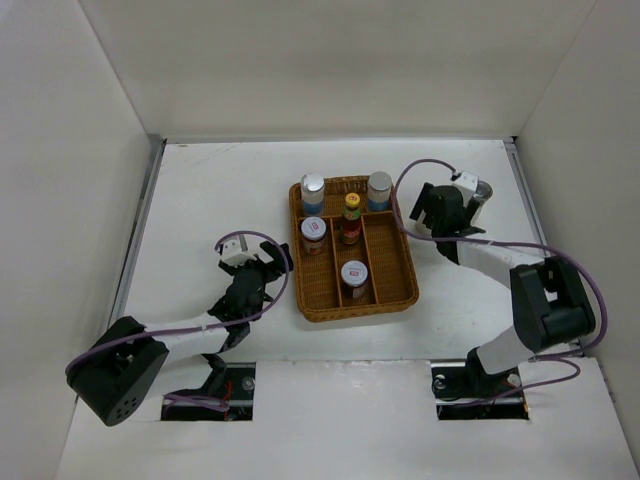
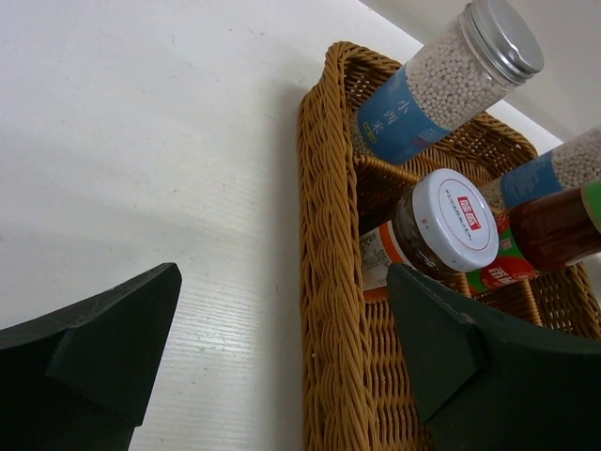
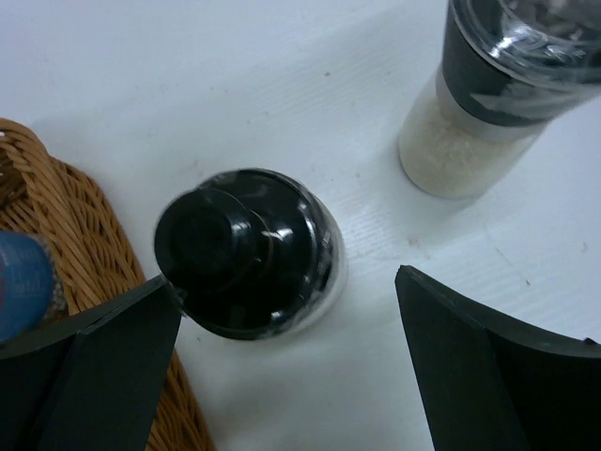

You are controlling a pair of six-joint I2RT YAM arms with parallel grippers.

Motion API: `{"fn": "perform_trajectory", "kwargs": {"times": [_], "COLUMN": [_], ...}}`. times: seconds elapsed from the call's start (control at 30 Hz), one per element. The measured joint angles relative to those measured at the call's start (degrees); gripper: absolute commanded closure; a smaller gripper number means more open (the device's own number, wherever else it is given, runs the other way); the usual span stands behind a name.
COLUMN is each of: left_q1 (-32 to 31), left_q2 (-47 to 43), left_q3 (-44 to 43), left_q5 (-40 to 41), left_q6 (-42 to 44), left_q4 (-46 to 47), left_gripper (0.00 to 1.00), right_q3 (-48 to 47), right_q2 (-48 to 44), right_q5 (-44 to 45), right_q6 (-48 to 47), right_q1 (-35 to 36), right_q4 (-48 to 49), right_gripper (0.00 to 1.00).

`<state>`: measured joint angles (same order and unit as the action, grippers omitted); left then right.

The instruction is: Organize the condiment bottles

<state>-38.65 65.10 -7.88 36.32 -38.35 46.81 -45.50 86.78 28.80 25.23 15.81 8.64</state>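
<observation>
The wicker tray (image 1: 404, 262) holds two pale bottles with blue bands (image 1: 313, 189) (image 1: 379, 186), a yellow-capped dark sauce bottle (image 1: 351, 216) and two jars with white red-marked lids (image 1: 314, 233) (image 1: 354, 276). My right gripper (image 3: 286, 282) is open just right of the tray. A black-capped bottle (image 3: 246, 249) stands upright on the table between its fingers, close against the left one. A grey-capped bottle (image 3: 498, 85) stands beyond it. My left gripper (image 2: 284, 272) is open and empty, its jaws just outside the tray's left rim (image 2: 329, 282), near a white-lidded jar (image 2: 451, 221).
White walls close in the table on the left, back and right. The grey-capped bottle (image 1: 481, 192) stands near the back right corner. Bare tabletop (image 1: 220, 190) lies left of the tray and behind it. The arm bases sit at the near edge.
</observation>
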Motion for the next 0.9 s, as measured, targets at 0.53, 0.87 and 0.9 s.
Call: {"fn": "perform_trajectory", "kwargs": {"times": [0.53,0.87,0.9], "left_q1": [0.0,0.0,0.0], "left_q2": [1.9,3.0,3.2], "left_q3": [0.0,-0.2,-0.2], "left_q5": [-0.4,-0.9,-1.0], "left_q6": [0.0,0.0,0.0], "left_q4": [0.8,1.1,1.1], "left_gripper": [0.07,0.07,0.07], "right_q3": [0.2,4.4,4.4], "right_q2": [-1.4,-17.6,-17.1], "right_q5": [1.8,4.4,4.2], "right_q6": [-5.3,-5.5,-5.5], "right_q1": [1.5,18.8,19.6], "right_q4": [6.8,4.9,5.1], "right_gripper": [0.43,0.43,0.43]}}
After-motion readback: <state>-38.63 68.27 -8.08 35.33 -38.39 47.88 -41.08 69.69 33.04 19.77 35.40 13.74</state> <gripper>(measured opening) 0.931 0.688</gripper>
